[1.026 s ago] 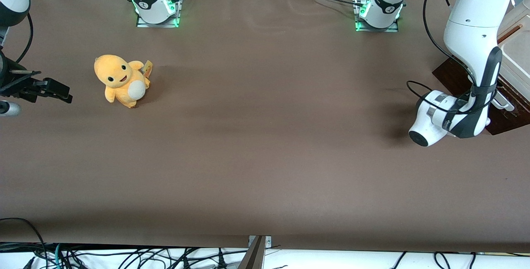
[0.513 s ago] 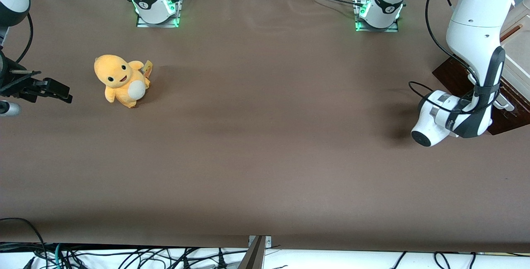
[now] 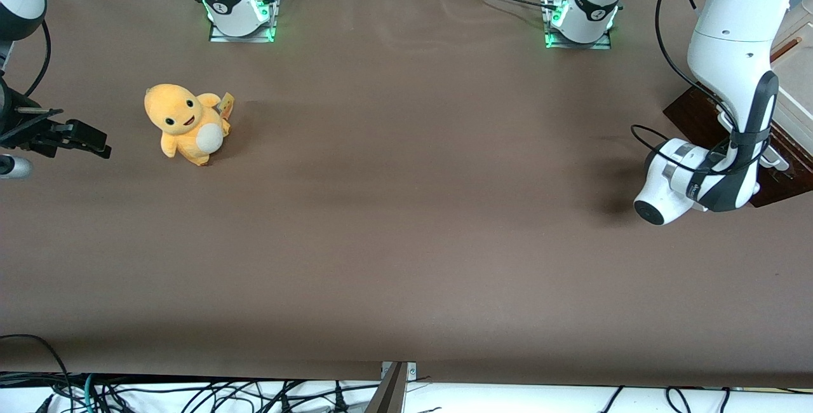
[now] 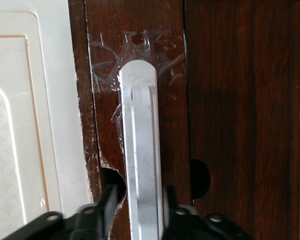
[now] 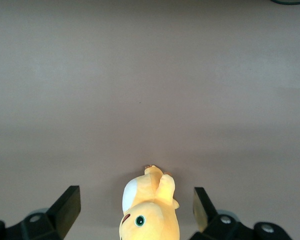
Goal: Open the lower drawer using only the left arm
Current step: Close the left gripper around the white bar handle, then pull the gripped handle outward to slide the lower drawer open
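The lower drawer (image 4: 172, 130) has a dark brown front with a long silvery bar handle (image 4: 140, 125) taped at its end. My left gripper (image 4: 139, 192) is open and straddles the handle, one black finger (image 4: 108, 202) on each side of the bar, with a gap showing at one finger. In the front view the left arm (image 3: 730, 51) bends down over the dark brown drawer (image 3: 689, 114) at the working arm's end of the table. Its round grey end cap (image 3: 651, 209) faces the camera, and the arm hides the gripper there. A short piece of the handle (image 3: 773, 160) shows beside the wrist.
A cream panel (image 4: 20, 125) lies beside the drawer front, and the cream cabinet top (image 3: 794, 76) sits at the table's edge. An orange plush toy (image 3: 187, 122) stands toward the parked arm's end. Two white bases (image 3: 238, 6) (image 3: 581, 9) with green lights stand farthest from the camera.
The left arm's wrist and end cap have shifted a little toward the drawer cabinet. The plush toy has stayed put.
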